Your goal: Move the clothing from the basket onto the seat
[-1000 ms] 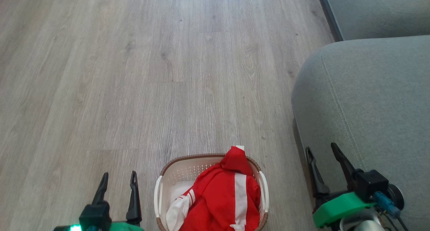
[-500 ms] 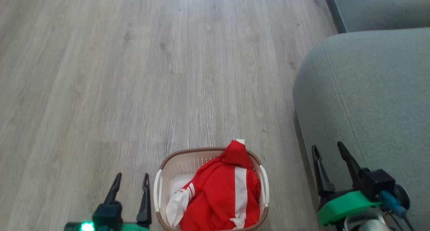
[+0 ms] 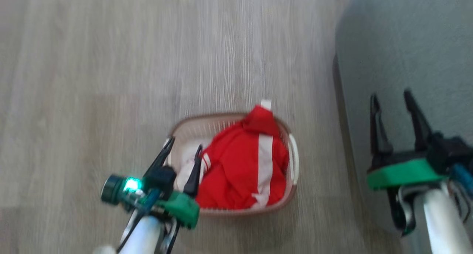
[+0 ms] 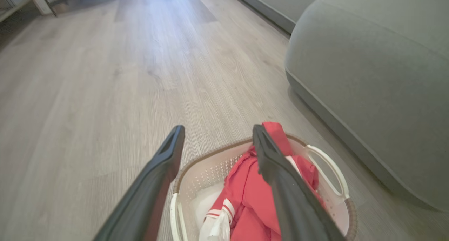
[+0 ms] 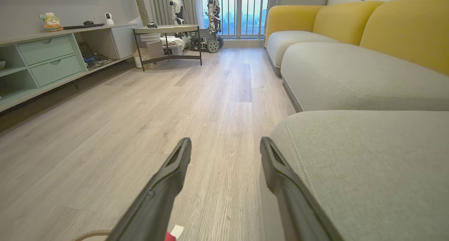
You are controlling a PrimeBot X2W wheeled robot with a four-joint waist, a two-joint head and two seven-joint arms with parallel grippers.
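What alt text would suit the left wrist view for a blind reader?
The open left pincer hovers over a cream basket of red clothing with white stripes, standing on a pale wood floor. The grey-green seat lies at the view's right.

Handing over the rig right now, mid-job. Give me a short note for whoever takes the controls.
Left gripper: open, empty, over the left end of the basket, beside the red clothing.
Right gripper: open, empty, above the seat.
The clothing lies heaped in the basket, on the wood floor left of the seat.
Done: nothing on the seat yet.
Left: grasp the clothing, carry it to the seat, release, then check the basket for more.
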